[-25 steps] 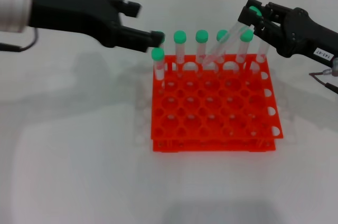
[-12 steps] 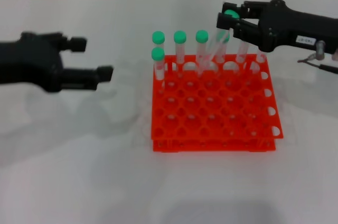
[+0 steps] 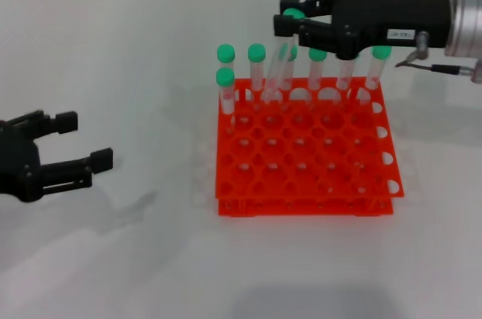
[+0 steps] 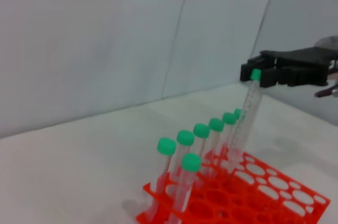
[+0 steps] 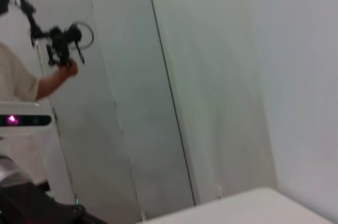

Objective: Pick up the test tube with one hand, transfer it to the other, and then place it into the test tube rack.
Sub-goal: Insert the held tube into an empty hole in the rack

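Most of the job looks done: right gripper [image 3: 290,24], clamped on the test tube [image 3: 281,71], tilts it over the rack's [image 3: 309,183] far row, insertion pending, while left gripper [image 3: 79,146] waits apart, near-left.

A: Setting?
B: Lab bench. Bright orange-red plastic test tube rack [image 3: 305,150] with green-capped clear plastic tubes [image 3: 256,71], on a plain white tabletop [image 3: 135,259].
A: Background?
B: Pale wall panels [image 4: 105,39], bare.
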{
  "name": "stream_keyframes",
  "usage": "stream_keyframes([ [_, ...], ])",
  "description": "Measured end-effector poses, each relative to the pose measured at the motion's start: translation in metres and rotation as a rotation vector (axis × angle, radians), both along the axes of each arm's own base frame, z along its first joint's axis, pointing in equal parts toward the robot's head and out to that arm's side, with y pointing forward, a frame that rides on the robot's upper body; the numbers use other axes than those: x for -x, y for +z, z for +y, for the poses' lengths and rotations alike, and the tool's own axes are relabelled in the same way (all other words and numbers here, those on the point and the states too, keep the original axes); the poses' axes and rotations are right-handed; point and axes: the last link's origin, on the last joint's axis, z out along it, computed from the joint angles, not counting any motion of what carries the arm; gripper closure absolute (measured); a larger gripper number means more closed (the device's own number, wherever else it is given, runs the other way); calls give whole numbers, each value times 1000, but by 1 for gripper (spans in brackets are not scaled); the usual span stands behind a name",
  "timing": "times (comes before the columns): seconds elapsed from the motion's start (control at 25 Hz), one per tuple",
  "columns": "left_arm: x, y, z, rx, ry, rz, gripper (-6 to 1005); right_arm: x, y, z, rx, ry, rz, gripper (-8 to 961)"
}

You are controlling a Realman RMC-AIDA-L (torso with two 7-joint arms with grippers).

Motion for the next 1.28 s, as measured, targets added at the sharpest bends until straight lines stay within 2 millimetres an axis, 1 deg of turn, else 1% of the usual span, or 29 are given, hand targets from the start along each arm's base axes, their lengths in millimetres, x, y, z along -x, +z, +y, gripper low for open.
stream_keyframes([
  [0.2,21,-5,-9,-46,-28,-67,115,11,-7,7,11,21,-71,687],
  [0.48,39,-15,-16,-84,-46,-78,115,15,-11,13,-5,5,-99,687],
  [0.76,48,-18,-14,-115,-27,-105,115,21,-21,20,-21,1,-144,687],
  [0.96,49,-22,-10,-112,-22,-129,115,20,-23,21,-23,-20,-151,687],
  [1.28,50,-22,-7,-122,-15,-122,115,17,-27,21,-26,-34,-163,687],
])
